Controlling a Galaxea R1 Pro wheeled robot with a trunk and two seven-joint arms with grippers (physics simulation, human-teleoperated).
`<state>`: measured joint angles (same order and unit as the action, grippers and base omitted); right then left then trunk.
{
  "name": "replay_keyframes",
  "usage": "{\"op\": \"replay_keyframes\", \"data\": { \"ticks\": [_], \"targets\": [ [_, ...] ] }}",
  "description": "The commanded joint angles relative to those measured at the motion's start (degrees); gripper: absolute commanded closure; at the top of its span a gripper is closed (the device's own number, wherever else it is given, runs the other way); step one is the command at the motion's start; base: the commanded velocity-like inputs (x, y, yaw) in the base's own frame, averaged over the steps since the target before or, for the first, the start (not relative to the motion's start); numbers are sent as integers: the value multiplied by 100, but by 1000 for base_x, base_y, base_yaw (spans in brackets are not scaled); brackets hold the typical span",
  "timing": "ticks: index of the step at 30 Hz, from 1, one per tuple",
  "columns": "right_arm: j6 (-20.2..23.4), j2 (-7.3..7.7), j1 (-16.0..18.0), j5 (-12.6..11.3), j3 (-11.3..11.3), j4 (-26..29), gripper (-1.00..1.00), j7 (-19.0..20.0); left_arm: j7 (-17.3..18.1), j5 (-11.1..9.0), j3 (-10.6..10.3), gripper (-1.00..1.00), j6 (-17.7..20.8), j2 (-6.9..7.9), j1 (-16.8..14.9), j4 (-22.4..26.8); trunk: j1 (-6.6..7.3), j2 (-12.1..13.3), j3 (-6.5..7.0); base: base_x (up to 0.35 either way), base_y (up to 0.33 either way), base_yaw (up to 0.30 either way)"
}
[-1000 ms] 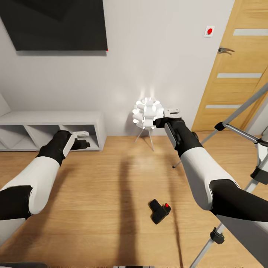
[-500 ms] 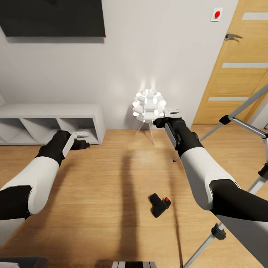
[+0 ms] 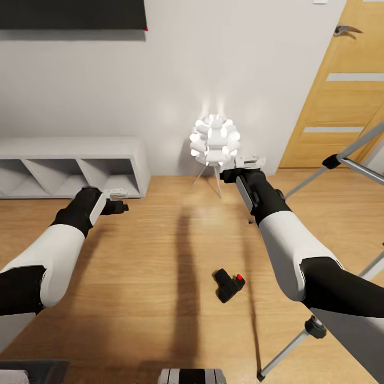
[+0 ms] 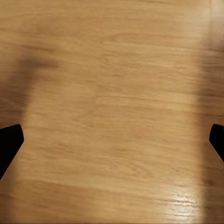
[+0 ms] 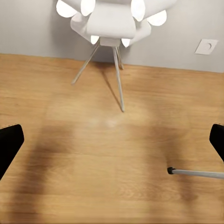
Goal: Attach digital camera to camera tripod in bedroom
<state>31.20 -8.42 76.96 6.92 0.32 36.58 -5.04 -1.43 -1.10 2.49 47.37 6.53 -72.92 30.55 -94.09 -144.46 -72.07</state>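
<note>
Below and slightly inboard of the right gripper [image 3: 241, 169], the digital camera [image 3: 229, 285] is seen lying on the wood floor [image 3: 160, 256], untouched. Both grippers are held spread, nothing between fingers; left gripper [image 3: 121, 201] w/ bare floor beneath. Camera tripod [image 3: 341, 160] legs are seen just outboard of the right arm.
</note>
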Motion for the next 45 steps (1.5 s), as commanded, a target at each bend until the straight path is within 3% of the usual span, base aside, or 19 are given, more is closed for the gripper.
{"op": "replay_keyframes", "data": {
  "ticks": [1,25,29,33,38,42,45],
  "targets": [
    [40,-2,3,51,3,7,-100,3,-15,-13,15,-100,27,-2,-2,9,-1,-4,-27,0,0,0],
    [35,-2,3,47,12,-11,-100,3,-25,-8,56,-100,18,3,0,36,-63,-36,-559,0,0,0],
    [35,-6,3,46,12,-11,-100,3,-31,-17,71,-100,137,8,-6,661,-73,-41,-648,0,0,0],
    [35,-2,3,50,12,-10,-100,3,-30,-21,76,-100,812,-1,-10,1751,-83,-47,-736,0,0,0],
    [35,-2,2,54,12,-9,-100,3,-32,-35,76,-100,1044,-16,-11,2872,-96,-53,-847,0,0,0],
    [35,-2,3,48,12,-9,-100,3,-33,-39,67,-100,1075,-14,-18,3118,-106,-59,-936,0,0,0],
    [30,-2,3,46,12,-2,-100,3,-27,-32,9,-100,1070,-19,-12,2931,-109,-60,-958,0,0,0]
  ]
}}
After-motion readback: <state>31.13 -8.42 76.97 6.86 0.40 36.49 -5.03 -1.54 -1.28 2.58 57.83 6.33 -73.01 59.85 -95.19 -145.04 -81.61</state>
